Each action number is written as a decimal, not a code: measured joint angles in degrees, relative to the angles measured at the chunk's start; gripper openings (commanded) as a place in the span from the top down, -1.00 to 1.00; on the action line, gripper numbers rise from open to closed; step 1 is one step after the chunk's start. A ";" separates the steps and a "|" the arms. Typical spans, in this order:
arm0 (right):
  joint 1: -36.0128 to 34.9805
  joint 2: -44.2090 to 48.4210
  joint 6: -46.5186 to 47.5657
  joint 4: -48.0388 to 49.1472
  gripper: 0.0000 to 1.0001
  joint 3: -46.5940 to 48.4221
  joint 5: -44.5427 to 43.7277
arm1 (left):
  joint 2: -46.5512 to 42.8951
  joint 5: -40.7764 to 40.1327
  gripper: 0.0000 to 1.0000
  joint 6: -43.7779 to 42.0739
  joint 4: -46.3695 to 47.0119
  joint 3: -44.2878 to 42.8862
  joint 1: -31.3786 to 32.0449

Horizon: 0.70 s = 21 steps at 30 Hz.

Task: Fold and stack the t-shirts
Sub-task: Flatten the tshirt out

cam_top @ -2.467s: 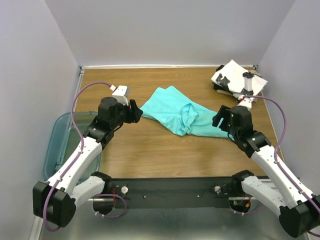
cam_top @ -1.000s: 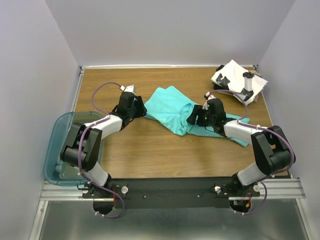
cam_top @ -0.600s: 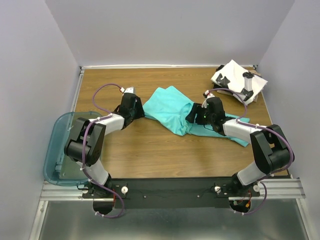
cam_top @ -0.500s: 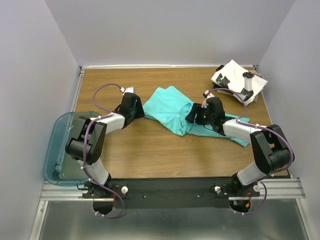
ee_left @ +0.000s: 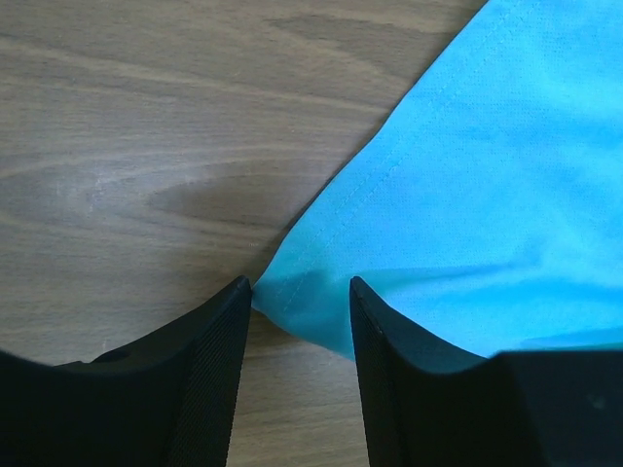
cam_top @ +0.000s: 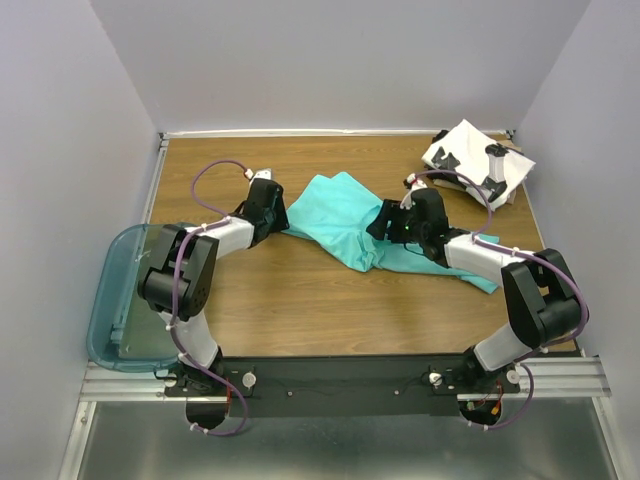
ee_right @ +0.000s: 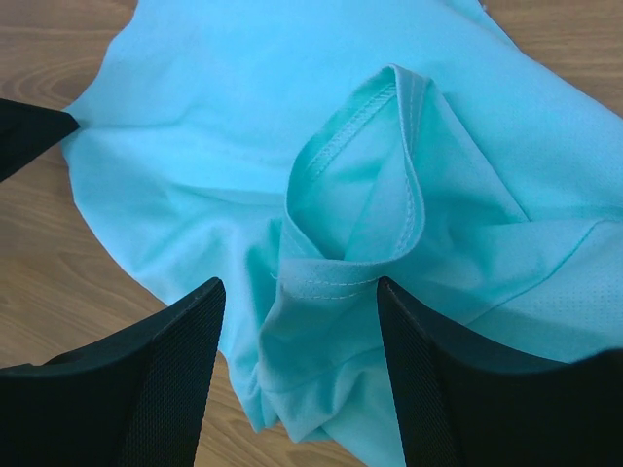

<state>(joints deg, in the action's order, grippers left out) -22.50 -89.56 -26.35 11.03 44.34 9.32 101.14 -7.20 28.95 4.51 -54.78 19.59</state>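
Teal t-shirt [cam_top: 340, 215] lies crumpled on the counter [cam_top: 290, 290], a hem corner inside the parted left end effector [ee_left: 300, 292], a stitched opening under the wide-spread right end effector [ee_right: 297, 292], so a shallow pinch could slip or catch one layer.

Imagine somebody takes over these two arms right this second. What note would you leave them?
Left gripper: open, fingers either side of a corner of the teal shirt, not closed on it.
Right gripper: open, low over a hemmed opening in the same shirt, holding nothing.
Teal shirt: crumpled in the middle of the table, unfolded.
White shirt with black print: folded, at the far right corner.
Done: one shirt folded.
To do: grip the teal shirt, spread it, fold it, stack it with the white one.
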 measured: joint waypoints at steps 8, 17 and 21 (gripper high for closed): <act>-0.70 -1.14 -0.20 0.07 -0.35 1.16 0.68 | 0.79 -0.72 -0.01 -0.87 -3.39 -0.61 0.20; -1.44 -3.13 -0.63 0.02 0.71 1.60 1.07 | 1.95 -1.03 1.00 -2.36 -5.44 -2.14 1.55; -1.44 -2.80 -0.63 -0.31 0.99 1.60 0.96 | 1.55 0.70 1.00 -2.71 -5.51 -2.16 1.51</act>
<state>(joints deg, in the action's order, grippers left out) -23.94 -92.36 -26.98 10.72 45.93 10.28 102.69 -6.50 26.24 -0.99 -56.95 21.10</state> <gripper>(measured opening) 0.031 0.008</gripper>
